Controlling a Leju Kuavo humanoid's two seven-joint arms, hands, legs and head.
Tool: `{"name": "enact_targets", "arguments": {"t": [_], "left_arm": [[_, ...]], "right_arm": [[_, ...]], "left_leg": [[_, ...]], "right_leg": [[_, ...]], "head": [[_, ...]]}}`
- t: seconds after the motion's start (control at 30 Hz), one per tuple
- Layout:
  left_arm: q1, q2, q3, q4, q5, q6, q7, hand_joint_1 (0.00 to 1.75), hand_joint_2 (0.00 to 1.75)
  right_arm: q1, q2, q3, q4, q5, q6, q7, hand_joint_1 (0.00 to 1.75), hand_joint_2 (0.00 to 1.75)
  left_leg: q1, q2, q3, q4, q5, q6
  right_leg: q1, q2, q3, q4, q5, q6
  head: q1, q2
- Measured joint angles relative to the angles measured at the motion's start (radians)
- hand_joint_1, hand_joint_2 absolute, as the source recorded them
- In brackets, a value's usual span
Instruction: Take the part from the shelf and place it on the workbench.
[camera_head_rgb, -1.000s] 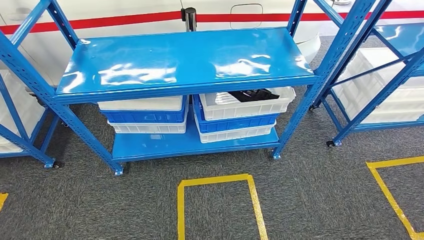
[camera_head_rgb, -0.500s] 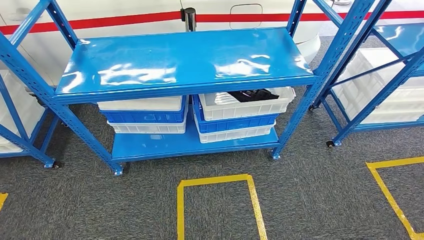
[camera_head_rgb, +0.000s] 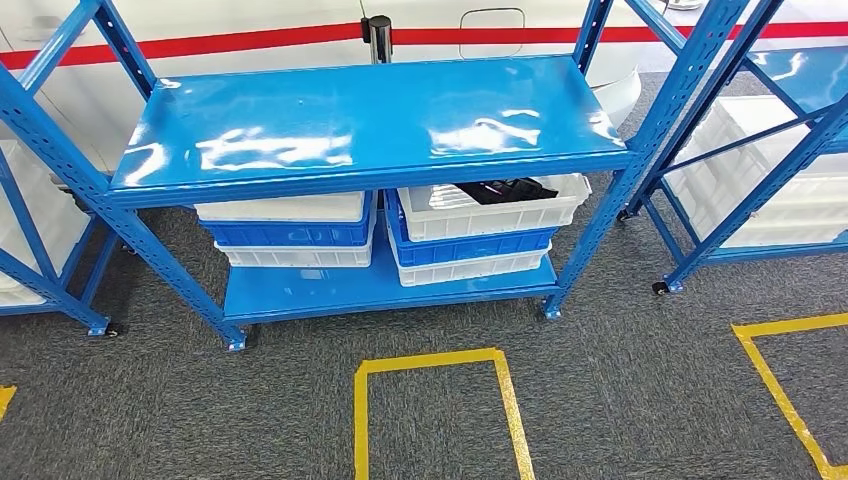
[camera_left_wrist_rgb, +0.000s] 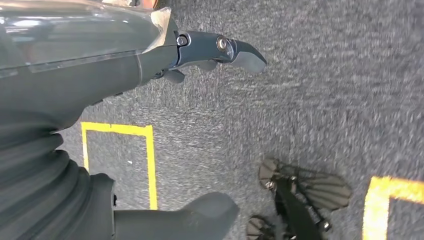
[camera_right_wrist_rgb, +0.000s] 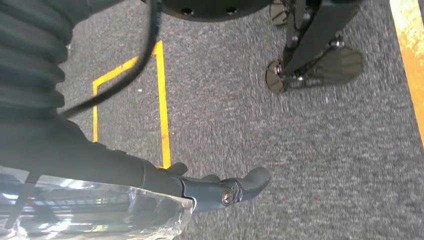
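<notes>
Nearest, both arms hang over the grey carpet floor (camera_head_rgb: 620, 400). In the left wrist view the left hand (camera_left_wrist_rgb: 165, 130) holds nothing, its thick thumb and darker fingers (camera_left_wrist_rgb: 220, 50) stretched out and well apart above the carpet. In the right wrist view the right hand (camera_right_wrist_rgb: 200, 187) is likewise empty, its fingers (camera_right_wrist_rgb: 245, 185) extended and loosely straight rather than curled. On the carpet, yellow tape (camera_head_rgb: 432, 360) marks a rectangle just in front of the blue shelf unit (camera_head_rgb: 370, 125), and a second yellow tape outline (camera_head_rgb: 780, 380) lies off to the right. On the lower deck of the shelf unit stand two stacks of bins side by side. The left stack (camera_head_rgb: 290, 232) is white over blue over white. The right stack (camera_head_rgb: 470, 245) has the same order, and its top white bin (camera_head_rgb: 490, 212) holds the part (camera_head_rgb: 508, 189), a dark object lying inside, partly hidden under the upper deck's edge; its exact shape is hard to make out from here. The glossy upper deck (camera_head_rgb: 300, 120) reflects the lights. To the right is another blue rack (camera_head_rgb: 740, 150) with white bins (camera_head_rgb: 770, 190), and at the left edge a further rack (camera_head_rgb: 40, 240). Behind runs a white wall with a red stripe (camera_head_rgb: 250, 40), and a dark post (camera_head_rgb: 377, 35) rises behind the shelf's rear edge.
</notes>
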Motion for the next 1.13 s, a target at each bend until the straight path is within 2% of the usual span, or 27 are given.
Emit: {"name": "enact_targets", "arguments": {"t": [0.03, 0.17, 0.37, 0.5, 0.7, 1.13], "left_arm": [[0.004, 0.002, -0.02, -0.003, 0.012, -0.006, 0.004, 0.0, 0.0], [0.024, 0.012, -0.115, -0.018, 0.069, -0.033, 0.021, 0.0, 0.0], [0.053, 0.027, -0.268, -0.042, 0.168, -0.082, 0.052, 0.0, 0.0], [0.068, 0.035, -0.343, -0.053, 0.223, -0.109, 0.069, 0.0, 0.0], [0.074, 0.04, -0.386, -0.061, 0.235, -0.115, 0.074, 0.0, 0.0], [0.077, 0.043, -0.407, -0.062, 0.235, -0.115, 0.074, 0.0, 0.0]], "right_arm": [[0.003, -0.002, 0.005, -0.004, -0.005, 0.009, 0.001, 0.0, 0.0], [0.017, -0.012, 0.027, -0.021, -0.03, 0.054, 0.009, 0.0, 1.75], [0.04, -0.027, 0.063, -0.046, -0.074, 0.132, 0.019, 0.0, 1.75], [0.05, -0.035, 0.079, -0.058, -0.098, 0.174, 0.028, 0.0, 0.0], [0.056, -0.039, 0.092, -0.066, -0.103, 0.187, 0.03, 0.0, 0.0], [0.056, -0.043, 0.098, -0.072, -0.104, 0.188, 0.03, 0.0, 0.0]], "left_leg": [[0.0, 0.0, 0.0, 0.0, 0.0, 0.0], [0.0, 0.0, 0.0, 0.0, 0.0, 0.0], [0.0, 0.0, 0.0, 0.0, 0.0, 0.0], [0.0, 0.0, 0.0, 0.0, 0.0, 0.0], [0.0, 0.0, 0.0, 0.0, 0.0, 0.0], [0.0, 0.0, 0.0, 0.0, 0.0, 0.0]], "right_leg": [[0.0, 0.0, 0.0, 0.0, 0.0, 0.0], [0.0, 0.0, 0.0, 0.0, 0.0, 0.0], [0.0, 0.0, 0.0, 0.0, 0.0, 0.0], [0.0, 0.0, 0.0, 0.0, 0.0, 0.0], [0.0, 0.0, 0.0, 0.0, 0.0, 0.0], [0.0, 0.0, 0.0, 0.0, 0.0, 0.0]], "head": [[0.0, 0.0], [0.0, 0.0], [0.0, 0.0], [0.0, 0.0], [0.0, 0.0], [0.0, 0.0]]}}
